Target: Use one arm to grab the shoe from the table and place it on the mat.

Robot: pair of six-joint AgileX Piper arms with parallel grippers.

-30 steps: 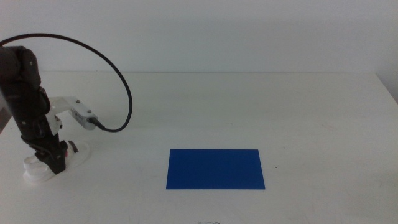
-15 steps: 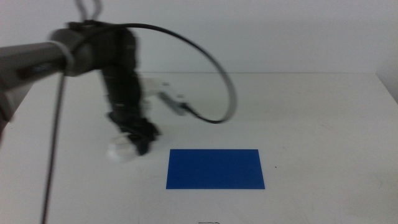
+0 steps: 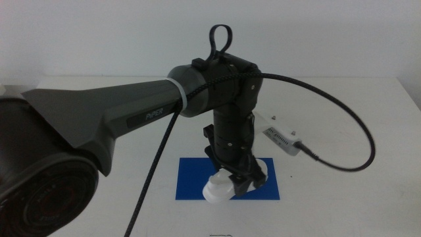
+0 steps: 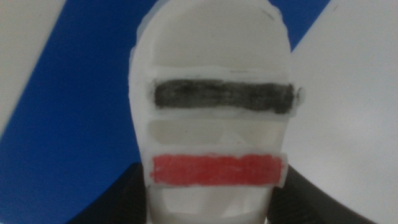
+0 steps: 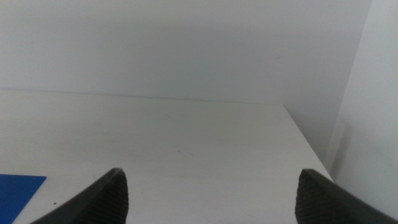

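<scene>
White sole and dark jaws meet over the blue mat (image 3: pixel 197 178) in the middle view: my left gripper (image 3: pixel 238 183) has the shoe (image 3: pixel 223 186) clamped between its two jaws, and the shoe sits over the near edge of the mat, towards the mat's right half. My left arm (image 3: pixel 145 115) reaches in from the left across the table (image 3: pixel 355 112), its cable looping out to the right. From here I cannot tell whether the sole touches the mat or hangs just above it. The shoe's heel end pokes out near and left of the jaws, so its long axis lies slanted across the mat, not square to its edges.

Through my left wrist camera the shoe (image 4: pixel 214 118) fills the picture, running straight away from my wrist, a black strap further out and a red one closer in, with my jaws dark on either side of it. Blue mat (image 4: pixel 68 137) shows along one side and past the toe; bare table (image 4: pixel 354 112) shows along the other, so I judge the shoe is close to a mat edge and wants nudging inward before I let go.

My right wrist camera shows my right gripper (image 5: pixel 211 193) waiting with jaws spread wide and holding nothing, a corner of the mat (image 5: pixel 18 193) in sight.
</scene>
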